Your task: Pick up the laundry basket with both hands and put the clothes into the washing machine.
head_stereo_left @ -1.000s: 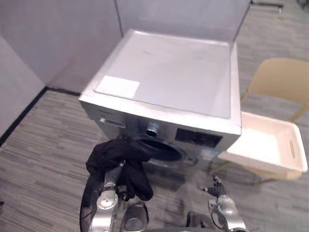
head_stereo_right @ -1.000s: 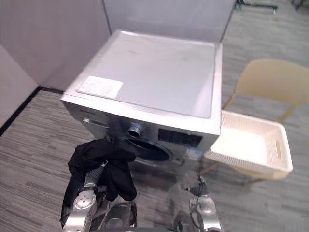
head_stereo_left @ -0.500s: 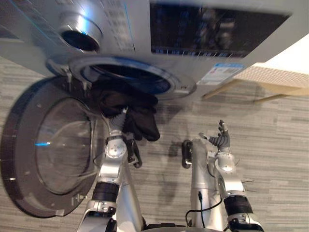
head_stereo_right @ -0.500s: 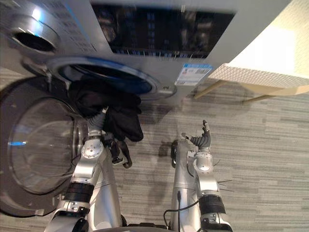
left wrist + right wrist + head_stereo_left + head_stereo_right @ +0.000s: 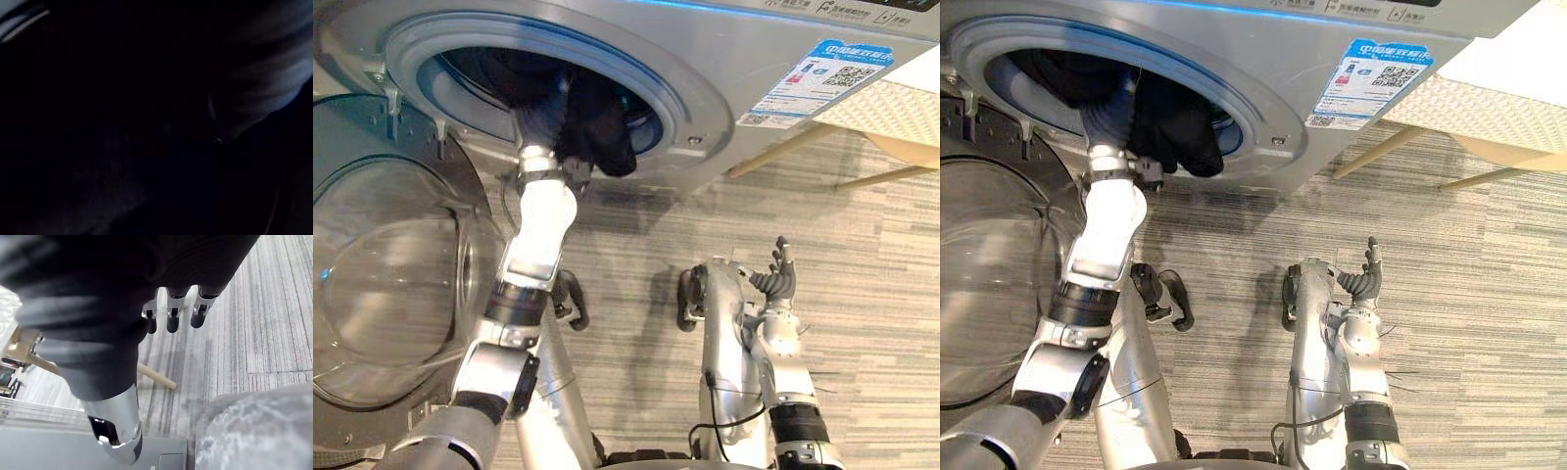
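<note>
Black clothes (image 5: 599,132) hang in the washing machine's (image 5: 734,59) round opening, bunched over our left hand (image 5: 1105,125), which grips them. Our right hand (image 5: 775,284) hovers low above the floor (image 5: 881,294), fingers relaxed and empty. Our laundry basket (image 5: 1498,103) sits beside the machine.

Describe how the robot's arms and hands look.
Both arms are silver-grey, smooth rounded shells with black bands at the joints. The left arm narrows to a dark ribbed wrist cover. The right arm ends in the right hand, dark-covered, with silver fingers tipped dark.
</note>
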You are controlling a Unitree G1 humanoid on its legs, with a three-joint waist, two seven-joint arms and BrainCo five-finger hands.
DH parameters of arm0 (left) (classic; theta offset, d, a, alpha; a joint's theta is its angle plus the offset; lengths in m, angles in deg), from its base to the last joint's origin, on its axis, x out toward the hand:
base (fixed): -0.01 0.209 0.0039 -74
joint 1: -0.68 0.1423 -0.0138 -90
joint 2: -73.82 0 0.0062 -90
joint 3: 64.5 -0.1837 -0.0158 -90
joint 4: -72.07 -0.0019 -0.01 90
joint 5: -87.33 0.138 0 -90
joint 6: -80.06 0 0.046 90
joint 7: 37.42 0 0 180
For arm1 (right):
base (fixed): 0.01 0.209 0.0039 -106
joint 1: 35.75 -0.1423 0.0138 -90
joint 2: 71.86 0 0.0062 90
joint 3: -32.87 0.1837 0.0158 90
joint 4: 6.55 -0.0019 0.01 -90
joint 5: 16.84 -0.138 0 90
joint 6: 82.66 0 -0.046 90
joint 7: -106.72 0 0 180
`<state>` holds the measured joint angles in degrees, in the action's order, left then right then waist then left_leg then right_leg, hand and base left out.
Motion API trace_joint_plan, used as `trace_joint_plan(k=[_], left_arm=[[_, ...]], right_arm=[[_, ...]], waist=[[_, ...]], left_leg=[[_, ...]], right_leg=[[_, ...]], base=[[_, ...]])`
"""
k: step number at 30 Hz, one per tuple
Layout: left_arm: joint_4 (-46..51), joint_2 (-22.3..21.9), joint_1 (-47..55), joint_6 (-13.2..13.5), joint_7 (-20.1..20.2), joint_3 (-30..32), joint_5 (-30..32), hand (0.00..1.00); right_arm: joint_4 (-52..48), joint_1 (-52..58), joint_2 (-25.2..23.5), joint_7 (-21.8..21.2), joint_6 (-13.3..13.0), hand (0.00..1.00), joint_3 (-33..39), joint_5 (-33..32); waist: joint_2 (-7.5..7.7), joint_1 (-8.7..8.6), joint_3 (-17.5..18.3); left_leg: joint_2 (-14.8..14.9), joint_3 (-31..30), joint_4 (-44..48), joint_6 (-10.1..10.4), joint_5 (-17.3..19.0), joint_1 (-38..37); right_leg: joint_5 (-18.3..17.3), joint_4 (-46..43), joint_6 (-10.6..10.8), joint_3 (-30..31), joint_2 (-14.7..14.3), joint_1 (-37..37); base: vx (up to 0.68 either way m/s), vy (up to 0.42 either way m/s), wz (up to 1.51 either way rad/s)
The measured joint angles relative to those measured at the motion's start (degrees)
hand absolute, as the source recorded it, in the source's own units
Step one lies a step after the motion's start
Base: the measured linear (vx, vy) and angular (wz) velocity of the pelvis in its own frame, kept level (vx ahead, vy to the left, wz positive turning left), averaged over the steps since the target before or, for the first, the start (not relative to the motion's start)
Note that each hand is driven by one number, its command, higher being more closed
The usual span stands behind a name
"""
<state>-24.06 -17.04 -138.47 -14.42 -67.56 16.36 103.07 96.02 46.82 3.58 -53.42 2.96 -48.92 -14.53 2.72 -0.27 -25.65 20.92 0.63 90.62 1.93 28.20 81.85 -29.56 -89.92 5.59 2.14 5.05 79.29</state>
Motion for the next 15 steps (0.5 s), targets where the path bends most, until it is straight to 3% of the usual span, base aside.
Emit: trace_joint_plan(k=[6,10,11,15], left_arm=[[-3.6,2.1,-8.3,-4.1,-2.4,-3.9,7.4,1.0],[-11.2,4.4,-16.9,-4.3,-2.3,-5.0,10.5,1.0],[-14.5,5.2,-20.7,-4.3,-1.7,-5.0,11.5,0.0],[-22.6,6.8,-29.1,-4.0,0.8,-4.8,12.7,0.0]], right_arm=[[1.7,-0.2,-0.1,0.0,-2.0,0.0,-0.5,0.0],[2.1,-1.2,-0.1,-0.1,-2.9,0.0,-1.5,0.0],[2.3,-1.5,-0.2,-0.2,-3.2,0.0,-1.5,0.0],[2.4,-1.8,-0.3,-1.2,-4.3,0.0,-2.4,0.0]], waist=[[1.99,-0.79,0.3],[2.69,-2.14,0.5],[2.82,-2.22,0.6],[3.84,-2.89,1.2]], left_leg=[[-0.3,-0.1,-1.8,0.0,-1.0,1.6],[-0.3,-0.1,-2.8,0.0,-1.6,3.0],[0.1,-0.1,-2.9,0.0,-1.6,3.4],[1.0,0.3,-3.0,0.0,-1.6,4.8]], right_leg=[[0.5,2.0,-0.3,-0.8,0.1,1.1],[1.2,3.5,-0.6,-1.3,-0.1,2.2],[1.5,3.9,-0.6,-1.3,-0.4,2.7],[2.1,4.4,-0.5,-1.0,-1.3,4.5]], base=[[0.04,-0.031,0.0],[0.05,-0.021,-0.05],[0.04,-0.002,-0.2],[0.04,-0.014,-0.15]])
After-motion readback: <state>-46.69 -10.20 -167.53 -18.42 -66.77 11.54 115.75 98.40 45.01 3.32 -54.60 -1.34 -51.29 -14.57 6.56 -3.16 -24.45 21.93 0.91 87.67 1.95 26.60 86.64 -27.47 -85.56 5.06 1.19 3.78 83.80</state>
